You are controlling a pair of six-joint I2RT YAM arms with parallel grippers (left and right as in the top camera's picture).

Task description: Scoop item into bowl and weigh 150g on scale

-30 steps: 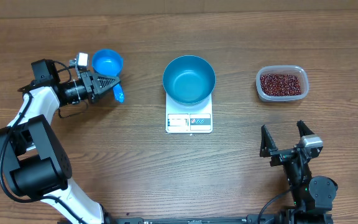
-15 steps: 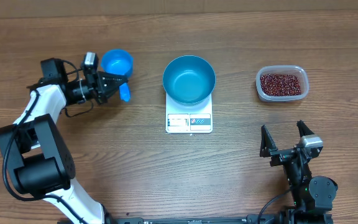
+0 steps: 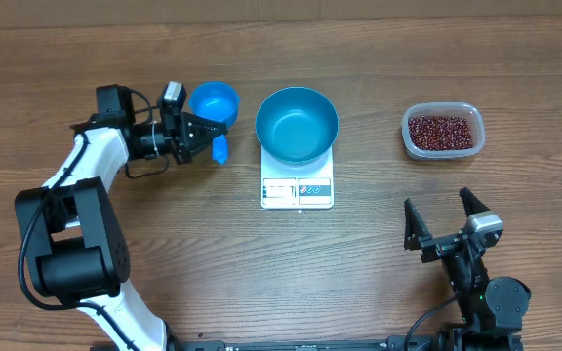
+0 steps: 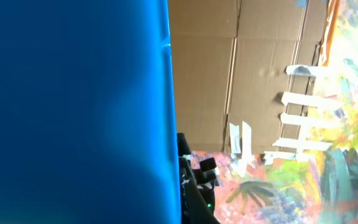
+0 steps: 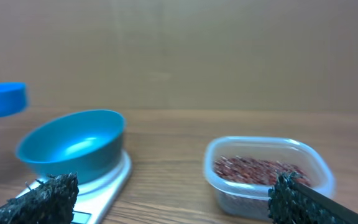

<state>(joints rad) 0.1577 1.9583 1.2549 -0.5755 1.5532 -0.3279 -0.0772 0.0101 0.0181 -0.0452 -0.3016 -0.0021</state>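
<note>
Gleaming round bowl (image 3: pixel 297 125) atop square white scale (image 3: pixel 297 192)

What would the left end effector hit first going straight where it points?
Likely the bowl: the left end effector, shut on the scoop, points at it. Height unclear; it may pass over.

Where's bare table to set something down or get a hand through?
Widest bare patch: the near wood in front of the scale, between the left arm and the right gripper. Also bare: the strip between the bowl and the bean tub. Crowded: the thin gap between the scoop in the left gripper and the bowl.
</note>
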